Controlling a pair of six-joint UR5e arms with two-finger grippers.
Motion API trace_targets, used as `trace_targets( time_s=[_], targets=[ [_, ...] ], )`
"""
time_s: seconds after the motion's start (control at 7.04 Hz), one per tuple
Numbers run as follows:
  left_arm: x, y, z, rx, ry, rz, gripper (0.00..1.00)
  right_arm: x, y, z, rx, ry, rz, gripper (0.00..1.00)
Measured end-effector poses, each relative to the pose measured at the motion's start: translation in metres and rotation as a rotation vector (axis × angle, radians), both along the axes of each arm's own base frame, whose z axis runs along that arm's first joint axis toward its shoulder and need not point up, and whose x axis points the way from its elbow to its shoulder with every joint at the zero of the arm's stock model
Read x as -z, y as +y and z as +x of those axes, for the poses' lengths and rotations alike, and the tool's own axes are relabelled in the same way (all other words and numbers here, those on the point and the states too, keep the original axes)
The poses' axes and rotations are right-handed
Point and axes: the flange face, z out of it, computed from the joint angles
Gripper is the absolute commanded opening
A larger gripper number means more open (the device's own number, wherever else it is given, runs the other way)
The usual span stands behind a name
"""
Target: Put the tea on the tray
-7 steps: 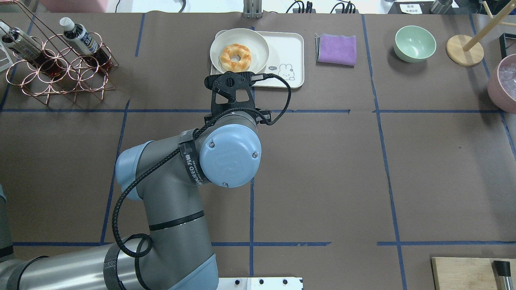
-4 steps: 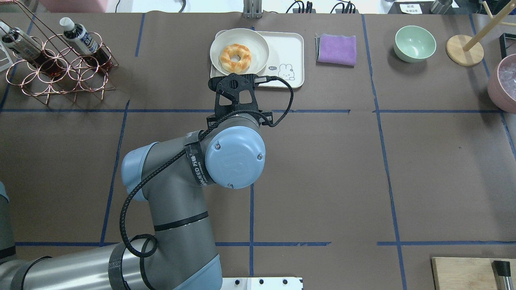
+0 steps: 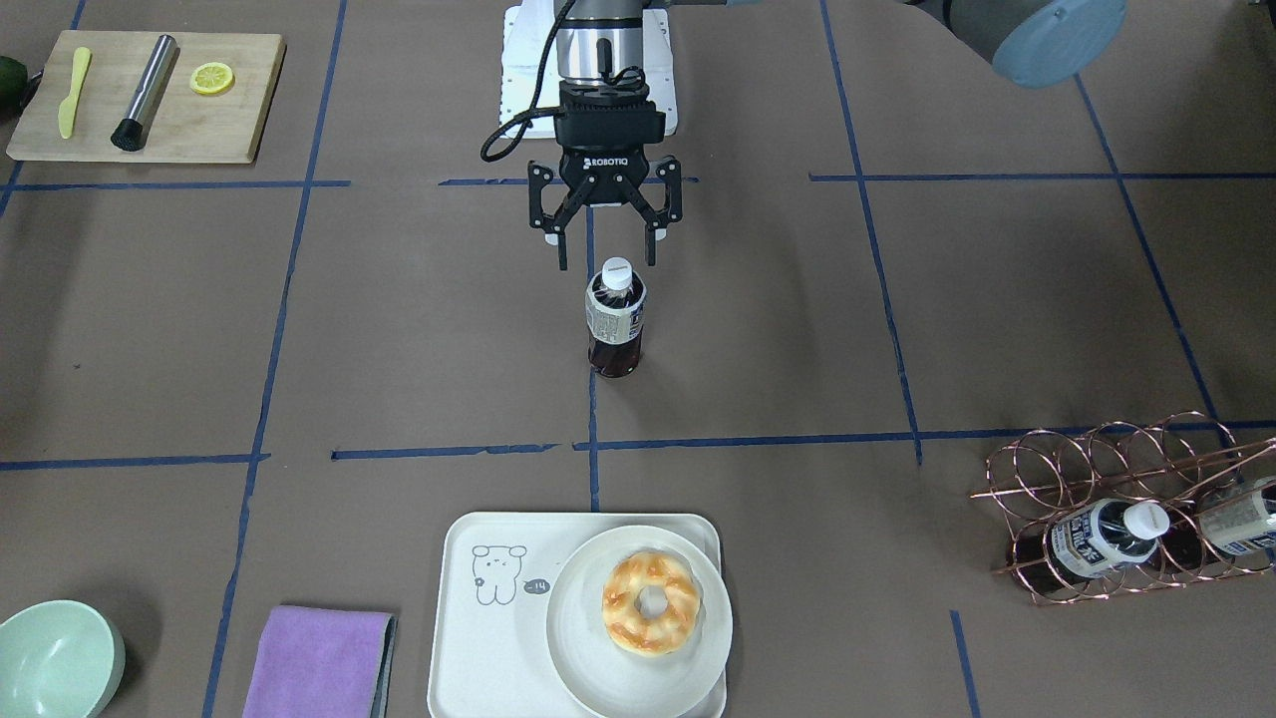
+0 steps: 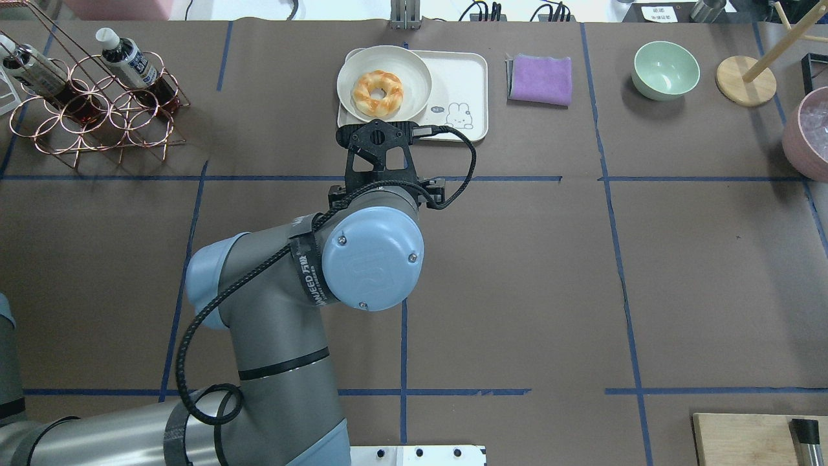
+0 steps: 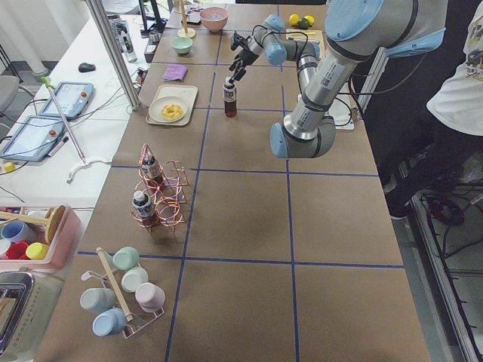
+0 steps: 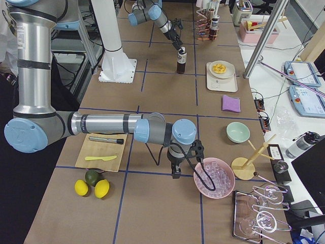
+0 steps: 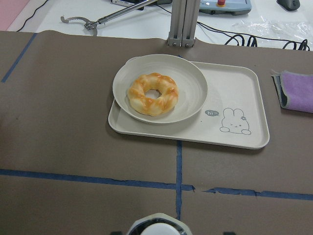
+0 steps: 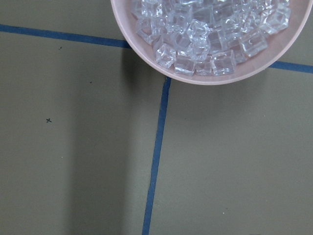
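Now you see the left gripper [image 3: 605, 257] spread wide over the upright tea [image 3: 615, 324], well apart from the tray [image 3: 469, 648].

In the front-facing view the tea stands on a blue tape line on the table, white cap up. The gripper is at its 12 o'clock, fingers apart on either side of the cap and gripping nothing. The tray lies at the tea's 6 o'clock, near the table edge. A plate [image 3: 583, 638] with a doughnut [image 3: 650, 603] fills the tray's 3 o'clock half, and the bear drawing half is bare. Two more bottles lie in a copper rack [image 3: 1097, 469] at the tea's 4 o'clock. Your right gripper [image 6: 176, 170] sits far off beside a pink bowl of ice [image 6: 213, 178]. Its fingers are spread wide.
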Motion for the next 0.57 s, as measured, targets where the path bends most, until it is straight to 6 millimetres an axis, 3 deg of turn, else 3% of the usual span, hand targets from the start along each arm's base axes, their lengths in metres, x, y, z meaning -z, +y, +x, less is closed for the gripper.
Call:
trace_targets(
  time_s=[0.14, 0.28, 0.57],
  targets=[
    [0.0, 0.007, -0.026, -0.055, -0.004, 0.014, 1.0, 0.001, -0.001, 0.0, -0.001, -0.001, 0.001, 1.0],
    [-0.012, 0.008, -0.062, -0.127, -0.034, 0.021, 1.0, 0.001, -0.001, 0.0, -0.001, -0.001, 0.002, 1.0],
    [-0.069, -0.015, -0.143, -0.306, -0.118, -0.014, 1.0, 0.003, -0.002, 0.0, 0.001, 0.0, 0.011, 1.0]
  ],
)
